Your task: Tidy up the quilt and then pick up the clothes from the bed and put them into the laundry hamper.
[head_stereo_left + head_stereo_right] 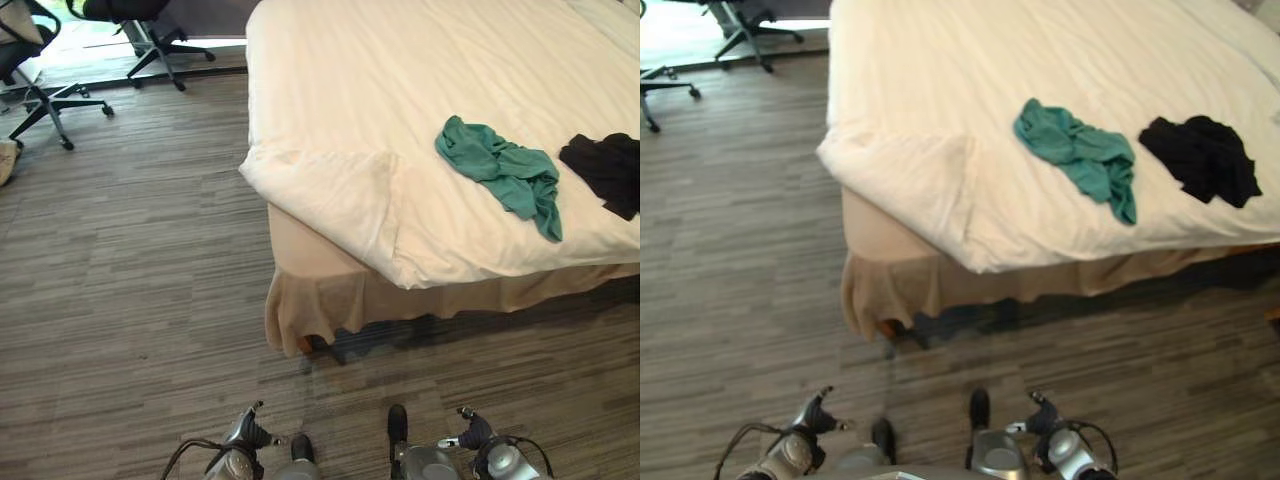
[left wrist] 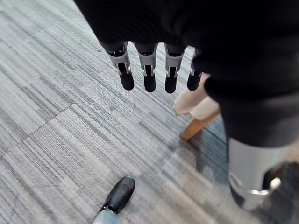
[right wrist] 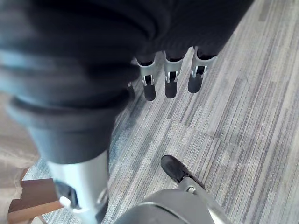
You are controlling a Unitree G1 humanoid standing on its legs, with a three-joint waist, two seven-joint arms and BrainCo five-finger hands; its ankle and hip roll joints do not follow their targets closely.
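Bed (image 1: pixel 300 300) with a cream quilt (image 1: pixel 400 90), seen from its near corner. The quilt lies mostly flat; at the near corner a folded flap (image 1: pixel 335 195) doubles over the edge, and a tan bed skirt (image 1: pixel 320 290) hangs below it to the wood-grain floor (image 1: pixel 130 280).

Green garment (image 1: pixel 503 172): crumpled on the quilt near the front edge, its long axis running diagonally from the bunched upper end, farther in on the bed, down to a narrow tail that points toward the front edge and to the right.

Black garment (image 1: pixel 1200 155): a crumpled heap just right of the green one, apart from it, with no clear long axis; cut off by the frame edge in the left eye view.

Left hand (image 2: pixel 149 70) and right hand (image 3: pixel 170 77): each hangs over the floor with fingers straight and relaxed, holding nothing; thumbs are not clearly visible.

Two office chairs (image 1: pixel 45 95) stand at the far left, partly cut off. The bed's far side lies beyond the frame.
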